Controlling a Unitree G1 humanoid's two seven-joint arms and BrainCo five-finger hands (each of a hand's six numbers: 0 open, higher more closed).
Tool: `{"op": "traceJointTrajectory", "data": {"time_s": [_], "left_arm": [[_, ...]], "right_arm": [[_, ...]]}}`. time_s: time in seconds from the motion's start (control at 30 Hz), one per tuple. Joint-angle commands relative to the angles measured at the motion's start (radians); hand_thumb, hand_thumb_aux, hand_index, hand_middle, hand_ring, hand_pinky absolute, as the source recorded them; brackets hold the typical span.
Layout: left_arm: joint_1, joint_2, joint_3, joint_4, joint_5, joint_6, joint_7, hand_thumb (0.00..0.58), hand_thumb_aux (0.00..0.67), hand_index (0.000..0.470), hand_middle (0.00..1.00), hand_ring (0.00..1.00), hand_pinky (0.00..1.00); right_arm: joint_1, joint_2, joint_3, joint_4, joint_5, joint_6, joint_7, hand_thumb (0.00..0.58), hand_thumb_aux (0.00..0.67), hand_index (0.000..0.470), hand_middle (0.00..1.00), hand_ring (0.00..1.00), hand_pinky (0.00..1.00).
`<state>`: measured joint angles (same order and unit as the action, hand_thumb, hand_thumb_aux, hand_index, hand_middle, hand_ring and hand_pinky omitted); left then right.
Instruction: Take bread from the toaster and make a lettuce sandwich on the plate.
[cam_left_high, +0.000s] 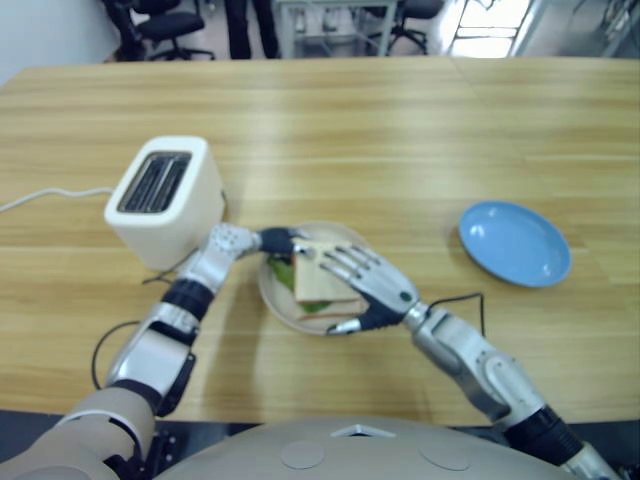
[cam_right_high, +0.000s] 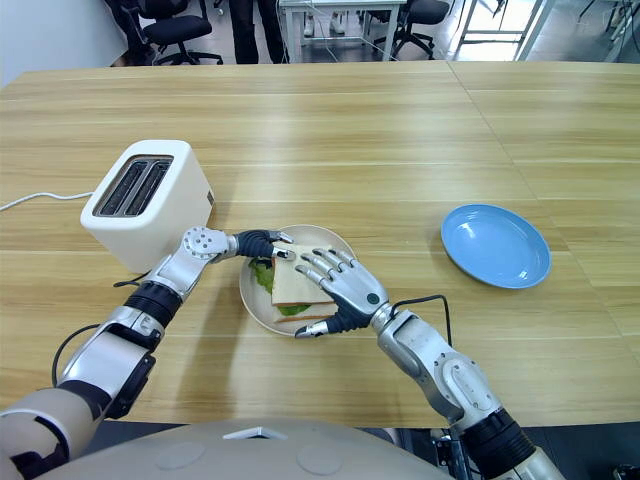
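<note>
Because the bread (cam_right_high: 292, 287) already lies over the lettuce (cam_right_high: 262, 274) on the plate (cam_right_high: 318, 235), treat assembly as nearly done. Your right hand (cam_right_high: 345, 285) rests on the bread from the plate's near right, fingers (cam_right_high: 320, 263) spread and gripping nothing, probably to press the stack. Your left hand (cam_right_high: 245, 243) meets the bread's corner at the plate's far left, probably steadying; you cannot tell whether it grips. The toaster (cam_right_high: 145, 205) stands left of the plate.

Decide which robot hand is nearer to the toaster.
Left. The left robot hand sits at the plate's edge beside the toaster; the right robot hand rests over the sandwich, farther from it.
</note>
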<state>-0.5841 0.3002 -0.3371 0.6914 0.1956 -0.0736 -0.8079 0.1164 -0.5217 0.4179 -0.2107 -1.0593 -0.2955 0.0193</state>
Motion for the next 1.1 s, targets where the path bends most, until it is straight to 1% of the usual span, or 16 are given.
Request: {"op": "traceJointTrajectory", "data": {"time_s": [0.03, 0.1, 0.3, 0.33, 0.37, 0.4, 0.43, 0.57, 0.63, 0.83, 0.9, 1.0, 1.1], "left_arm": [[0.015, 0.019, -0.018, 0.018, 0.029, 0.016, 0.005, 0.519, 0.452, 0.31, 0.0, 0.0, 0.0], [0.013, 0.018, -0.016, 0.019, 0.027, 0.016, 0.008, 0.524, 0.462, 0.317, 0.0, 0.0, 0.0], [0.009, 0.02, -0.006, 0.003, 0.024, 0.003, 0.027, 0.52, 0.455, 0.312, 0.0, 0.0, 0.0], [0.01, 0.021, -0.002, -0.01, 0.024, -0.002, 0.036, 0.485, 0.399, 0.274, 0.0, 0.0, 0.0], [0.011, 0.023, 0.003, -0.026, 0.021, -0.008, 0.043, 0.337, 0.236, 0.162, 0.0, 0.0, 0.0], [0.013, 0.025, 0.009, -0.045, 0.019, -0.015, 0.056, 0.112, 0.068, 0.047, 0.0, 0.0, 0.0], [0.013, 0.029, 0.016, -0.065, 0.023, -0.02, 0.078, 0.0, 0.0, 0.0, 0.0, 0.0, 0.0], [0.013, 0.057, 0.055, -0.179, 0.068, -0.029, 0.215, 0.0, 0.0, 0.0, 0.0, 0.0, 0.0], [0.012, 0.09, 0.059, -0.246, 0.13, -0.026, 0.298, 0.0, 0.0, 0.0, 0.0, 0.0, 0.0], [-0.024, 0.191, 0.116, -0.342, 0.32, 0.031, 0.589, 0.0, 0.0, 0.0, 0.0, 0.0, 0.0], [-0.024, 0.215, 0.133, -0.378, 0.356, 0.042, 0.645, 0.0, 0.0, 0.0, 0.0, 0.0, 0.0], [-0.008, 0.233, 0.155, -0.439, 0.38, 0.052, 0.691, 0.0, 0.0, 0.0, 0.0, 0.0, 0.0], [0.047, 0.215, 0.199, -0.523, 0.267, 0.051, 0.622, 0.0, 0.0, 0.0, 0.0, 0.0, 0.0]], "right_arm": [[0.018, -0.015, 0.051, 0.031, -0.01, -0.005, 0.065, 0.0, 0.0, 0.0, 0.0, 0.0, 0.0], [0.023, -0.018, 0.081, 0.059, -0.013, -0.008, 0.098, 0.0, 0.0, 0.0, 0.0, 0.0, 0.0], [0.027, -0.017, 0.139, 0.142, -0.026, 0.009, 0.165, 0.0, 0.0, 0.0, 0.0, 0.0, 0.0], [0.027, -0.016, 0.143, 0.154, -0.026, 0.014, 0.171, 0.0, 0.0, 0.0, 0.0, 0.0, 0.0], [0.026, -0.016, 0.146, 0.165, -0.026, 0.019, 0.176, 0.0, 0.0, 0.0, 0.0, 0.0, 0.0], [0.026, -0.015, 0.148, 0.179, -0.026, 0.024, 0.179, 0.0, 0.0, 0.0, 0.0, 0.0, 0.0], [0.025, -0.015, 0.151, 0.189, -0.024, 0.029, 0.182, 0.0, 0.0, 0.0, 0.0, 0.0, 0.0], [0.023, -0.015, 0.167, 0.231, -0.016, 0.038, 0.184, 0.0, 0.0, 0.0, 0.0, 0.0, 0.0], [0.025, -0.013, 0.173, 0.238, -0.01, 0.041, 0.178, 0.0, 0.0, 0.0, 0.0, 0.0, 0.0], [0.026, -0.012, 0.18, 0.242, 0.002, 0.047, 0.172, 0.0, 0.0, 0.0, 0.0, 0.0, 0.0], [0.024, -0.012, 0.178, 0.244, 0.004, 0.047, 0.166, 0.0, 0.0, 0.0, 0.0, 0.0, 0.0], [0.023, -0.012, 0.173, 0.243, 0.007, 0.048, 0.157, 0.0, 0.0, 0.0, 0.0, 0.0, 0.0], [0.021, -0.015, 0.153, 0.218, 0.016, 0.043, 0.131, 0.0, 0.0, 0.0, 0.0, 0.0, 0.0]]}}
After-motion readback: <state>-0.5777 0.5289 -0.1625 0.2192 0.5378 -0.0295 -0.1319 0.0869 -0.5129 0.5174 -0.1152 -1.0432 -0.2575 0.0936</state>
